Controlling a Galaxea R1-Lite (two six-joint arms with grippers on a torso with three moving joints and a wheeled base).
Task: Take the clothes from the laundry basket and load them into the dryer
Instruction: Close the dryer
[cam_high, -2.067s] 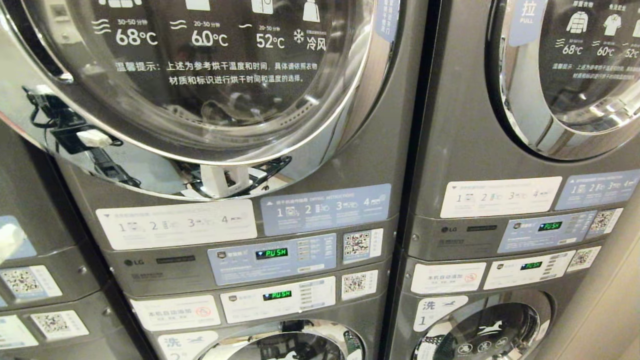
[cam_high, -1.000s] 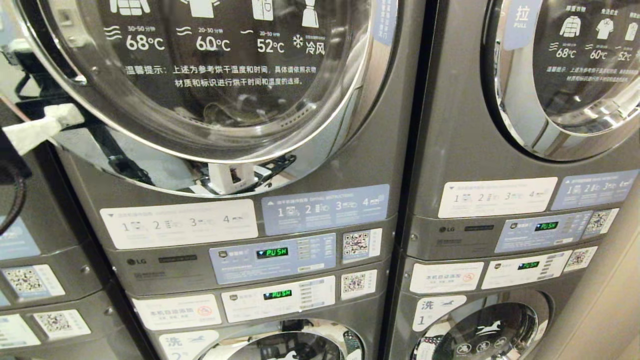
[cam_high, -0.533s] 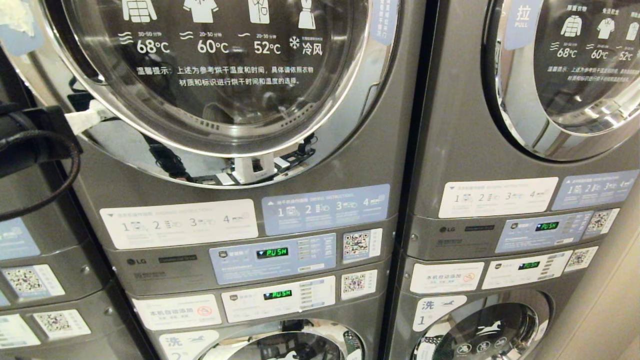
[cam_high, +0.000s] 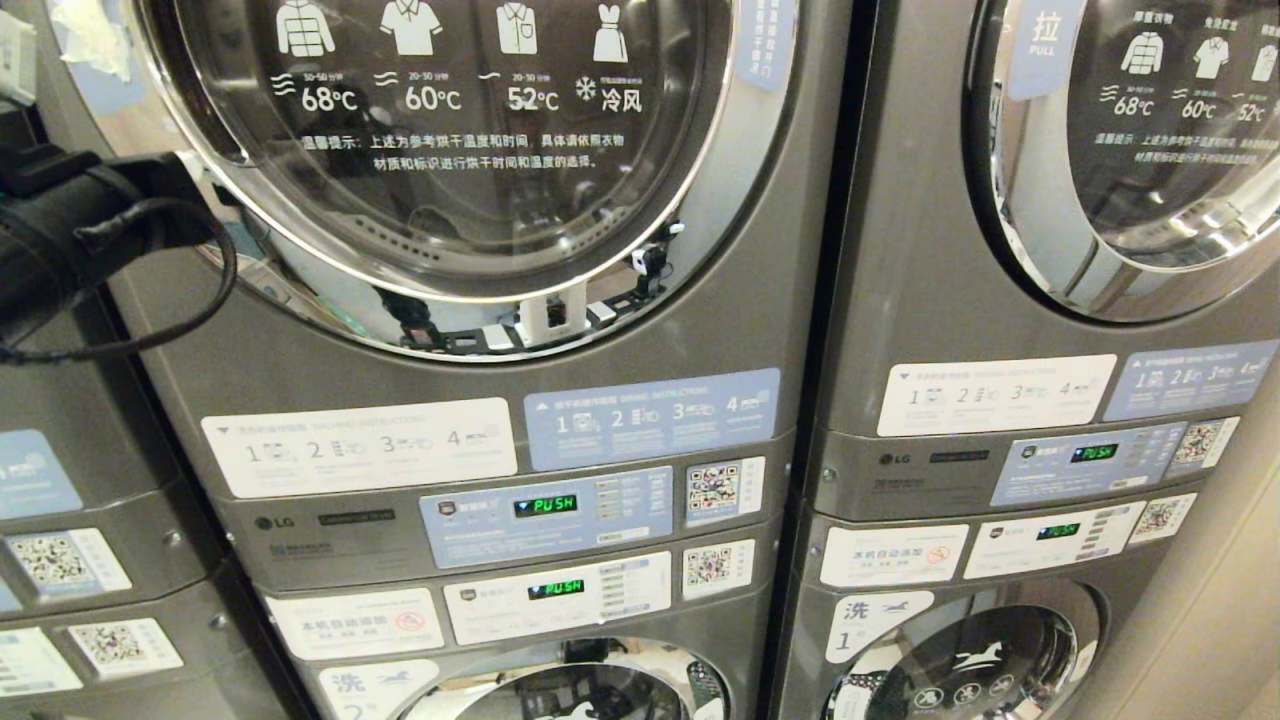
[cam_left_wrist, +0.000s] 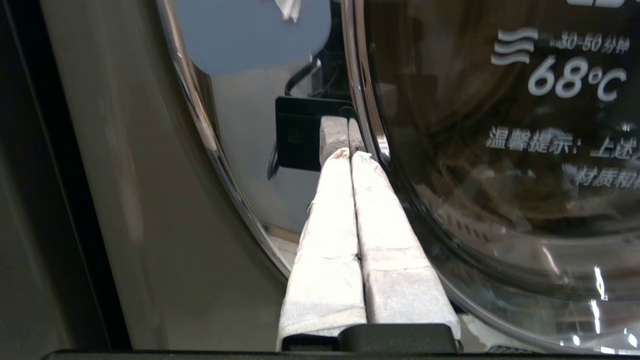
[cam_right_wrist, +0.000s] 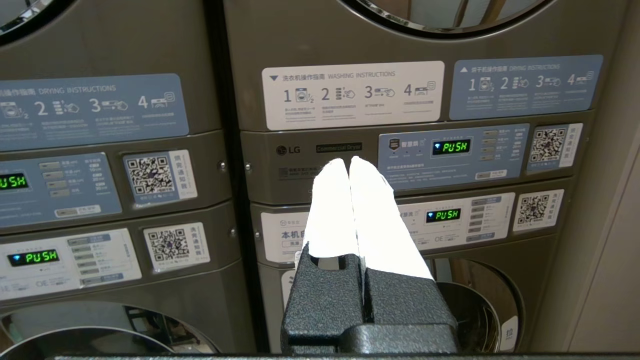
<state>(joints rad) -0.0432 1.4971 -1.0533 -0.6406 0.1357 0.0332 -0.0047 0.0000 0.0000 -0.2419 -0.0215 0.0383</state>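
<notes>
The left gripper (cam_left_wrist: 350, 152) has its white-wrapped fingers (cam_left_wrist: 330, 240) pressed together, holding nothing, with the tips laid against the chrome rim (cam_left_wrist: 210, 150) of the dryer door (cam_high: 450, 150), which looks closed or very nearly so. The likeliest trouble is a slip: the rim is curved, polished metal, and closed fingers pushing on it have little to catch, so they could skate off onto the glass just beside the tips or into the narrow seam on the other side, between the rim and the grey cabinet wall. If the tips are meant to hook an edge, I cannot see a lip they have caught. Room is tight here; the dark gap between machines lies just beyond the cabinet wall, and the black arm and its looping cable (cam_high: 150, 300) hang close to the neighbouring machine, where the cable could snag. The right gripper (cam_right_wrist: 349, 165), fingers likewise closed and empty, hangs well apart from the left one before the control panels (cam_right_wrist: 450, 155) of the next stack, with free air ahead of its tips. Neither the clothes nor the laundry basket show in any view, so loading appears already done.
</notes>
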